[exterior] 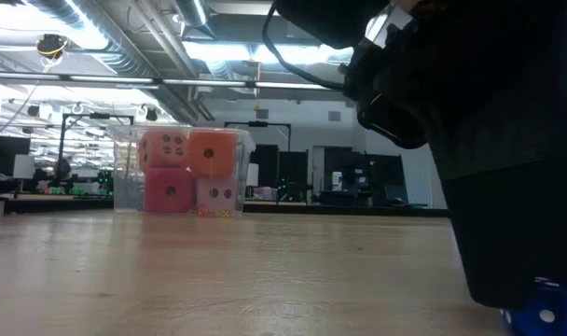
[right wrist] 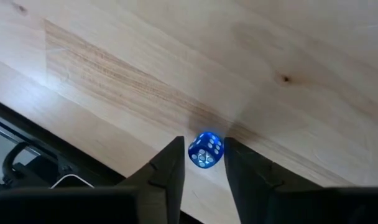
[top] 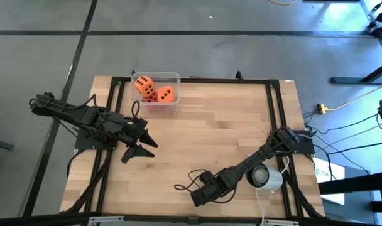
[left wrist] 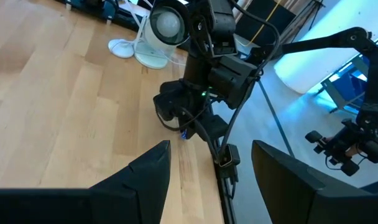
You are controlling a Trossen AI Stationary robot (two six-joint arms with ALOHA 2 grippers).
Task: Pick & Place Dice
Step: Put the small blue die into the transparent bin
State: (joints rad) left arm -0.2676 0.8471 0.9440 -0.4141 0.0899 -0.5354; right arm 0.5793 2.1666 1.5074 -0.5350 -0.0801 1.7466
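High view shows the wooden surface (top: 203, 132) with a clear plastic box (top: 157, 90) near its far edge, and two orange dice (top: 144, 85) lie on top inside it. From the low view the box (exterior: 176, 173) holds four dice in two layers: the two orange ones above, a bright pink die (exterior: 169, 191) and a pale pink die (exterior: 216, 193) below them, side by side. The left hand (top: 142, 145) hangs over the left part of the surface, near the box but apart from it, and its two fingers (left wrist: 145, 180) are spread apart with nothing between them. The right hand (top: 200, 194) is low at the near edge of the surface, well apart from the box. In the right wrist view a small blue die (right wrist: 206, 150) with white pips lies on the wood between the two fingers (right wrist: 170, 168) of this hand; the fingers stand close on both sides of it, but if they press on it or only stand beside it, I cannot tell. In the low view the same blue die (exterior: 549, 303) shows at the bottom right corner, under the dark body of the right arm. A white round device (top: 265, 177) with a cable sits on the surface near the right arm.
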